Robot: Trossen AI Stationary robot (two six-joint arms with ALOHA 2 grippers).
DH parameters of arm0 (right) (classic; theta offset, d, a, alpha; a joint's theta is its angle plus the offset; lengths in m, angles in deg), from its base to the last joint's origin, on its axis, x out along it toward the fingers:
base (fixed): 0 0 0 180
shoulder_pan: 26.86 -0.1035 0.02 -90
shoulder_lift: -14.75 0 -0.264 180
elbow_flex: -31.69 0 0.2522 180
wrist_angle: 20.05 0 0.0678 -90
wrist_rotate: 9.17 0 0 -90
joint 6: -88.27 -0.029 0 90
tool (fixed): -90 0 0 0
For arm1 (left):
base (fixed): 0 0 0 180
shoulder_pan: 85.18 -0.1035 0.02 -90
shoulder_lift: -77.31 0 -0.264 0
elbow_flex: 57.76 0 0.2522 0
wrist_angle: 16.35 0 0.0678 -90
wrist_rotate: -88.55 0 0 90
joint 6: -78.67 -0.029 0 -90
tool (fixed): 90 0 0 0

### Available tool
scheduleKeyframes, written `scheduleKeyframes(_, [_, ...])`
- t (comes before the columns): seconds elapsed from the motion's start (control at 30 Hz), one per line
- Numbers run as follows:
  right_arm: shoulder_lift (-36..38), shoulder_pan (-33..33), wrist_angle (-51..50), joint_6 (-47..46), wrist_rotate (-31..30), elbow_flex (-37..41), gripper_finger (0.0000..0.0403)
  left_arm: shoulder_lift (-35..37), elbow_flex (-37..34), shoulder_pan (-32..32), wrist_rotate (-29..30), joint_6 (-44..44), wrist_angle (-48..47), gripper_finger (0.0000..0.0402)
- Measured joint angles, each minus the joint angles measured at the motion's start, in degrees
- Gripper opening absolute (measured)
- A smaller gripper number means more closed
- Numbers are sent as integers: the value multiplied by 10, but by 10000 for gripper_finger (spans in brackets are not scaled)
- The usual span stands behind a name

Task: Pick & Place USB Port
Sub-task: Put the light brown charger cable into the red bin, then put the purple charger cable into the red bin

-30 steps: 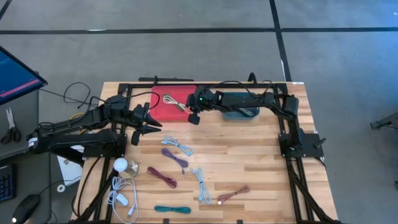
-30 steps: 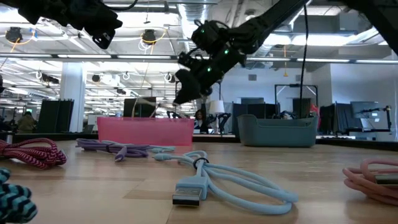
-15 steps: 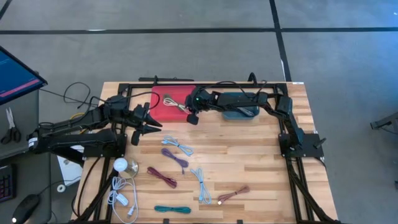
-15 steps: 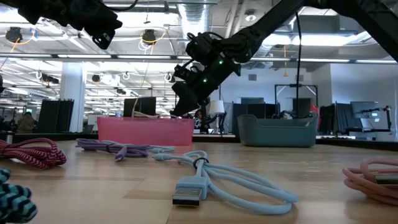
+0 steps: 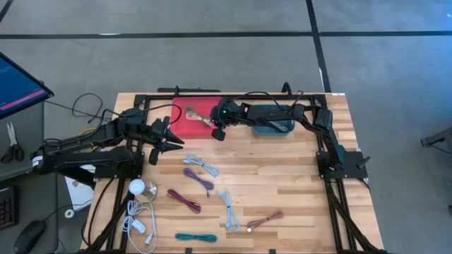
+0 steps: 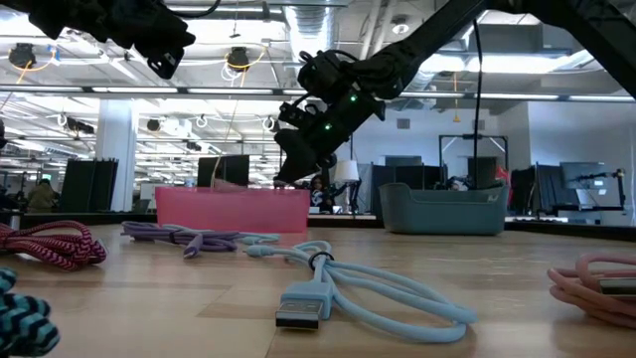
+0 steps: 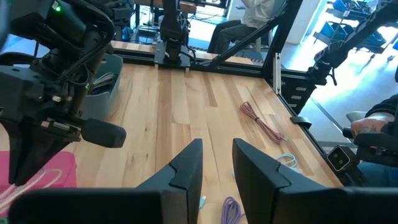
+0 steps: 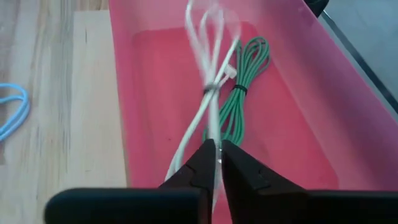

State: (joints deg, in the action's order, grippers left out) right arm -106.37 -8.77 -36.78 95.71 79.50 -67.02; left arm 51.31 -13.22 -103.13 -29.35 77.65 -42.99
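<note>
Right gripper (image 8: pixel 216 163) is reaching out low over the pink tray (image 8: pixel 298 112), pinching a white cable (image 8: pixel 208 81) that's dangling into it next to a green cable (image 8: pixel 239 102). Left gripper (image 5: pixel 171 144) is hovering over the surface (image 5: pixel 296 176) beside the tray, fingers slightly parted, nothing in them.

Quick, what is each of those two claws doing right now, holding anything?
Left gripper: open, holding nothing, waiting over the table's left side.
Right gripper: closed on the white cable, above the pink bin.
</note>
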Motion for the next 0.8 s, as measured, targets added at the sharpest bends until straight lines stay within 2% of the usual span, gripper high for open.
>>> scheduleKeyframes(0.27, [3, -1, -1, 0, -1, 0, 55, 0, 0, 0, 0, 0, -1, 87])
scheduleKeyframes(0.5, [62, -23, -10, 14, 0, 0, 58, 0, 0, 0, 0, 0, -2, 87])
scheduleKeyframes(0.63, [114, -48, -57, 29, 0, 0, 58, 0, 0, 0, 0, 0, -2, 87])
scheduleKeyframes(0.8, [176, -80, -170, 45, 0, 0, 57, 0, 0, 0, 0, 0, -4, 87])
